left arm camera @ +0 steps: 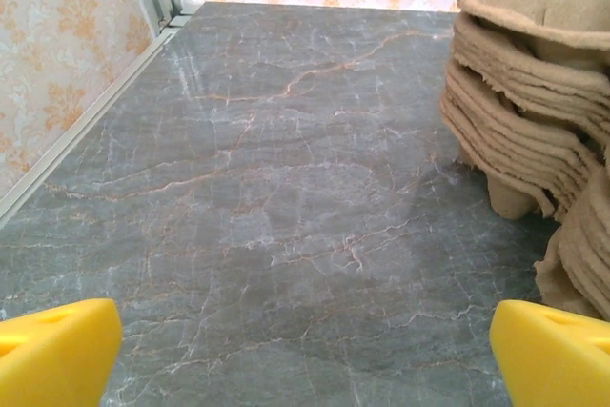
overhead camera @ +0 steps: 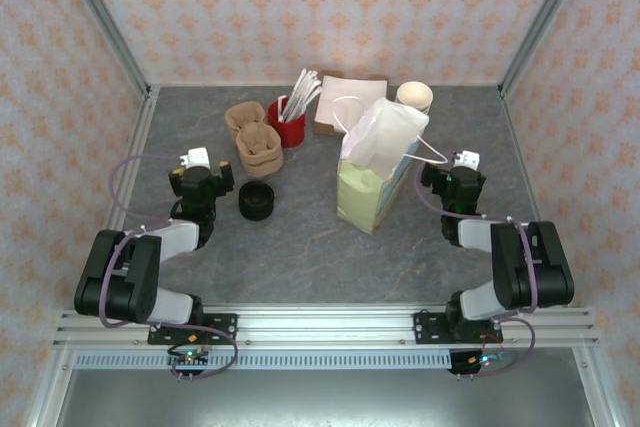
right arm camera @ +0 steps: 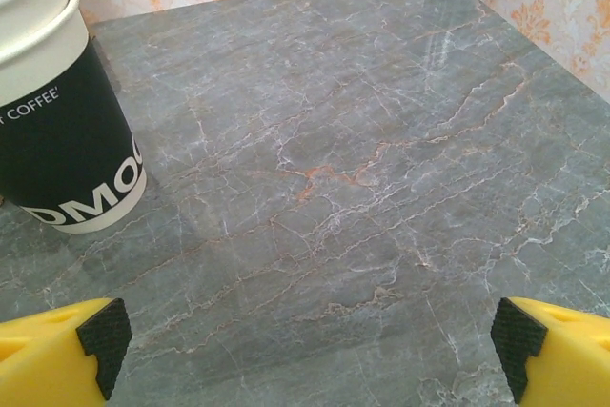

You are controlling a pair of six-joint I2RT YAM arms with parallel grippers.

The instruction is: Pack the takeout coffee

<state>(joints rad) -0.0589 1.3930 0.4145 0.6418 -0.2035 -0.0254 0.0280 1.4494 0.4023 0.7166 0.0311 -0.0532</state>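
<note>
The takeout coffee is out of view. A tall pale yellow paper bag with white handles stands upright mid-table, its top crumpled and leaning right. My left gripper hovers low over bare table to the bag's left, open, yellow fingertips wide apart with nothing between them. On the bag's right side, my right gripper is open too, over bare marble. A stack of lidless black-and-white paper cups stands ahead and left of the right fingers.
A low black round lid piece sits just right of the left gripper. Stacked brown pulp cup carriers stand behind it. A red cup of stirrers and a napkin box are at the back. Walls enclose the table.
</note>
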